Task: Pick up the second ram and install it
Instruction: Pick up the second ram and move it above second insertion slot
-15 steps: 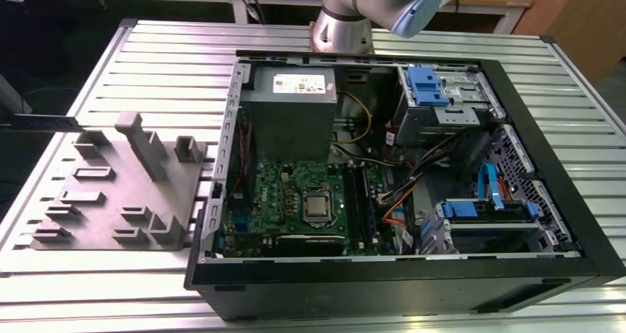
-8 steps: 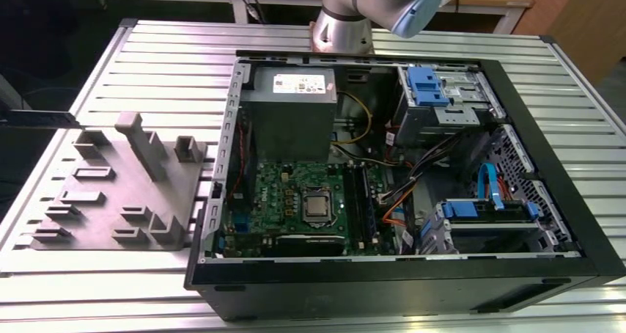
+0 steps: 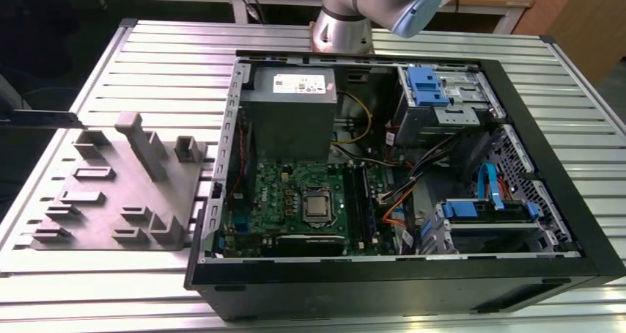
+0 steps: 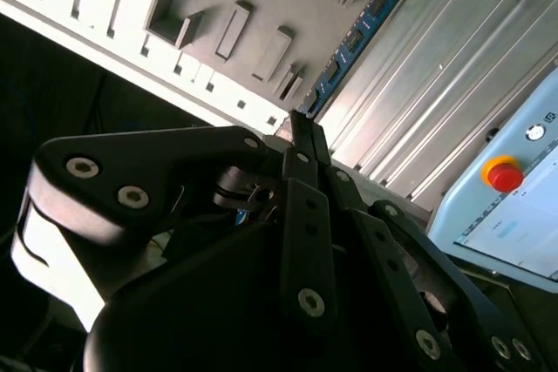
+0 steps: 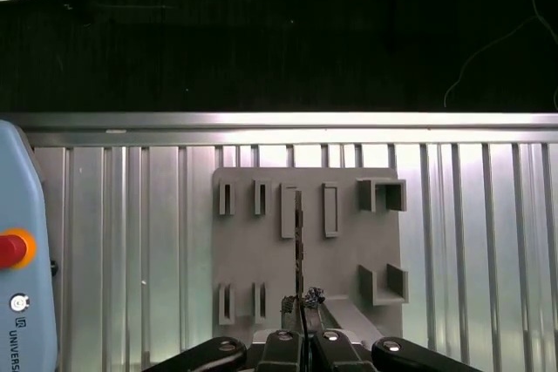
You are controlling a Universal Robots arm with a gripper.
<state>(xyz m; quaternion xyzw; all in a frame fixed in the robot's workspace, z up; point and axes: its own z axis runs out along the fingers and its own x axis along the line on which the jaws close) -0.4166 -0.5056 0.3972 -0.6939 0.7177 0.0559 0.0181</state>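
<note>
Gripper (image 4: 299,126) jaws pinching the second ram (image 4: 362,23), a long thin blue-green stick, by one end over the grey plastic tray (image 5: 253,254); it could tilt or slip.

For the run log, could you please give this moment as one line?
gripper: shut on second ram | place: over grey tray | install: not yet done

We see the second ram (image 4: 355,41) as a blue board with dark chips, and the gripper (image 4: 301,124) is black. The tray (image 3: 146,190) is plain grey on a silver ribbed table (image 3: 146,47). The case (image 3: 391,282) is black, its motherboard (image 3: 278,194) green, its far drive latch (image 3: 427,87) blue. The pendant button (image 4: 504,173) is red on yellow.
</note>
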